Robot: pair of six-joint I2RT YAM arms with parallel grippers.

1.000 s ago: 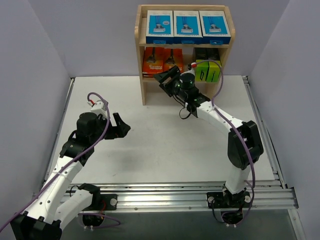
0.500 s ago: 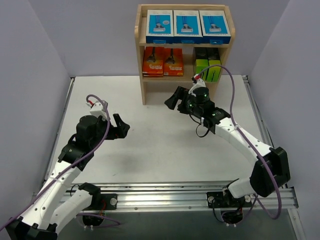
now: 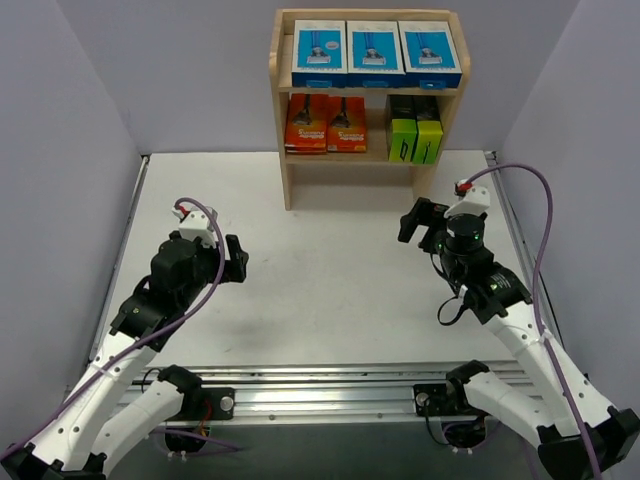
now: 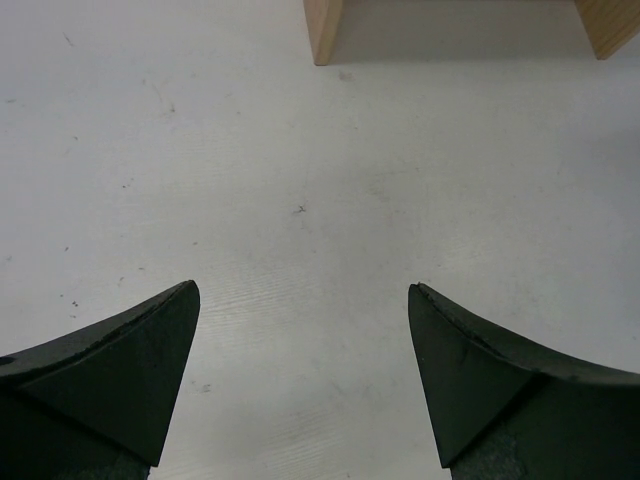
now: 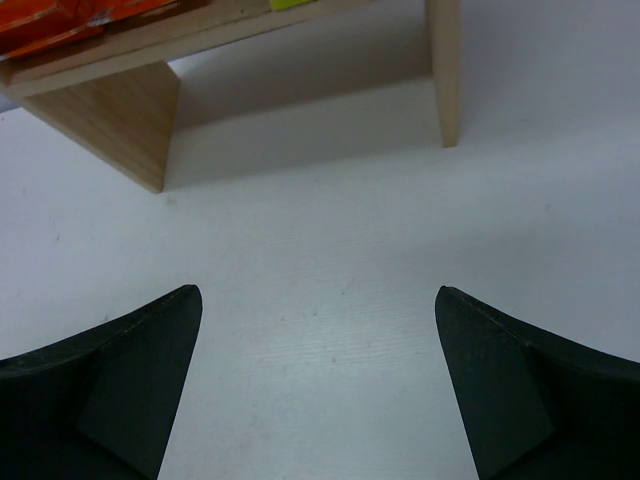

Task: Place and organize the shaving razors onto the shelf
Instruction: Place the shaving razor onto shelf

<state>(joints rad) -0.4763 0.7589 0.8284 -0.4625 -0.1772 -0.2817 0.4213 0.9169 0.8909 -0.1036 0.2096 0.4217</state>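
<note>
The wooden shelf (image 3: 283, 120) stands at the table's far edge. Three blue-and-white razor boxes (image 3: 373, 52) line its top tier. On the middle tier, orange packs (image 3: 326, 122) lie at the left and two black-and-lime boxes (image 3: 415, 138) stand at the right. My right gripper (image 3: 420, 222) hovers open and empty over the table, in front of the shelf's right side. My left gripper (image 3: 240, 260) is open and empty over the left of the table. In the right wrist view the shelf's foot (image 5: 120, 115) and the orange packs (image 5: 60, 25) lie beyond the open gripper (image 5: 317, 289).
White tabletop (image 3: 320, 290) lies between the two arms. Grey walls close in the left, right and back. A metal rail (image 3: 380, 390) runs along the near edge. The left wrist view shows the open gripper (image 4: 302, 286) over bare table, with the shelf's feet (image 4: 323, 30) at the top.
My right gripper has let go of an orange pack on the middle tier, drawn back toward the near right and opened wide. The left arm has pulled back slightly.
</note>
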